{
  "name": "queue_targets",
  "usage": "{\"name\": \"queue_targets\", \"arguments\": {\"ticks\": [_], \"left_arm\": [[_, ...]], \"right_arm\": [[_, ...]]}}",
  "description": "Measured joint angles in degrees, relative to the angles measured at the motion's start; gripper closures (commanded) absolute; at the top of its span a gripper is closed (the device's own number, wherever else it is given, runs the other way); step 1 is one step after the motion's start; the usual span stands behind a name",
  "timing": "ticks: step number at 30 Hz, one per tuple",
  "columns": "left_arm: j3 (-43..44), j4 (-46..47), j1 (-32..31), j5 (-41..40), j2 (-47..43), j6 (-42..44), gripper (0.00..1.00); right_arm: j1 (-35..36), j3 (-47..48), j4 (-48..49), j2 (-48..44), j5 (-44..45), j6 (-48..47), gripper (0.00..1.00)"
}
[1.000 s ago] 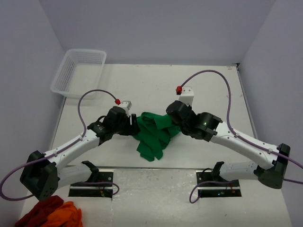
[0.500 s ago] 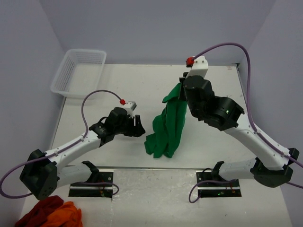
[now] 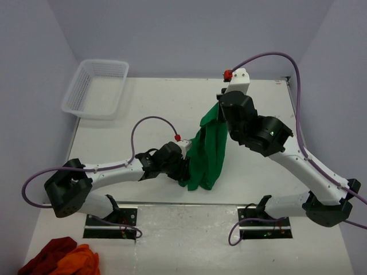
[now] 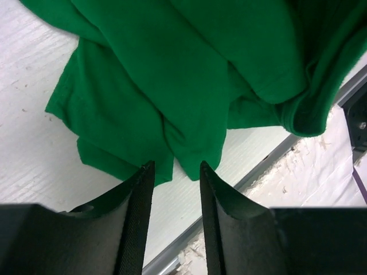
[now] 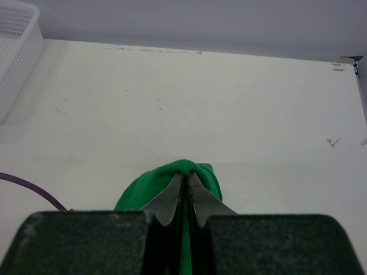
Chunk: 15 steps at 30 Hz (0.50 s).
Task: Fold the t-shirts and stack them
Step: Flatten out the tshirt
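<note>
My right end effector (image 5: 184, 182) is pressed together on a bunched top edge of the green t-shirt (image 3: 209, 152). It holds the shirt up over the middle of the counter (image 3: 155, 109), so the cloth hangs in a long, narrow drape with its lower end down near the counter's front edge. My left end effector (image 4: 175, 169) sits low at that lower end, fingers apart, with a fold of the hem just at the tips and nothing pinched (the gap between them shows mostly bare counter in the wrist view). Just past the hem runs the counter's front edge with its metal strip (image 4: 269, 157). Beyond and to the left of the shirt, bare white counter stretches to the white basket (image 3: 96, 86) at the far-left corner. A dark red and orange cloth heap (image 3: 57, 259) lies near my left base, well apart from the shirt.
</note>
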Motion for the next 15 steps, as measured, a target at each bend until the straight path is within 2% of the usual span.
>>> {"name": "queue_targets", "arguments": {"ticks": [6, 15], "left_arm": [[0.7, 1.73, -0.92, -0.09, 2.08, -0.94, 0.62], [4.87, 3.56, -2.45, 0.0, 10.6, -0.98, 0.62]], "right_arm": [[-0.31, -1.36, -0.09, -0.79, -0.17, 0.11, 1.0], [-0.37, -3.21, -0.04, -3.21, -1.46, 0.5, 1.0]]}}
